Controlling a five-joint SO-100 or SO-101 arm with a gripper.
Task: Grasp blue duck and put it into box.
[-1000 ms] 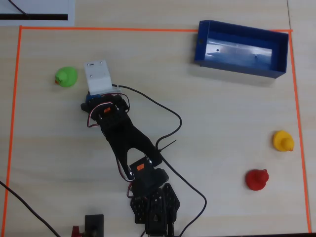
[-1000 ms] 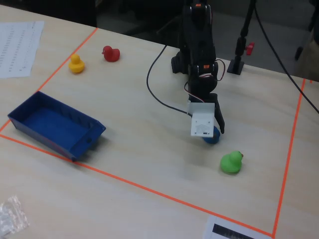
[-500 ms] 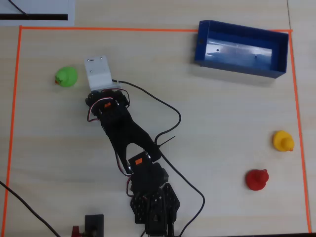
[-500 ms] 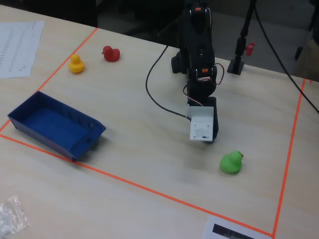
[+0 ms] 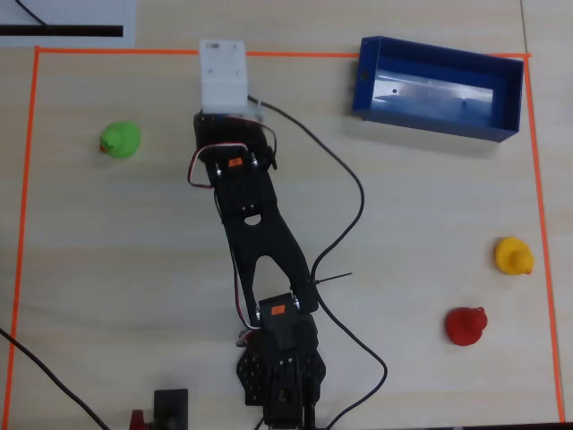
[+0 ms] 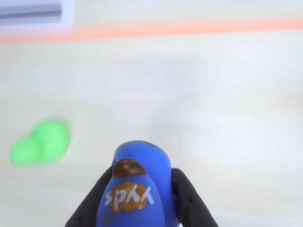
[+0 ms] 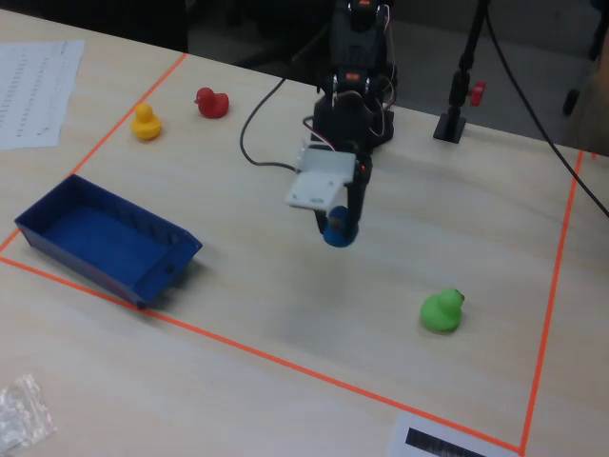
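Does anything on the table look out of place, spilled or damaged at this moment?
Nothing stands out. The pincer holds the blue duck above the table; the box sits upright, and the green duck looks intact.

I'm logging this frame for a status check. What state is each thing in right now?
blue duck: held between the fingers, lifted off the table.
gripper: shut on the blue duck.
box: open-topped, empty.
green duck: upright on the table.
yellow duck: upright on the table.
red duck: on its side on the table.

Duck (image 7: 338,231) seemingly above table (image 7: 285,314)
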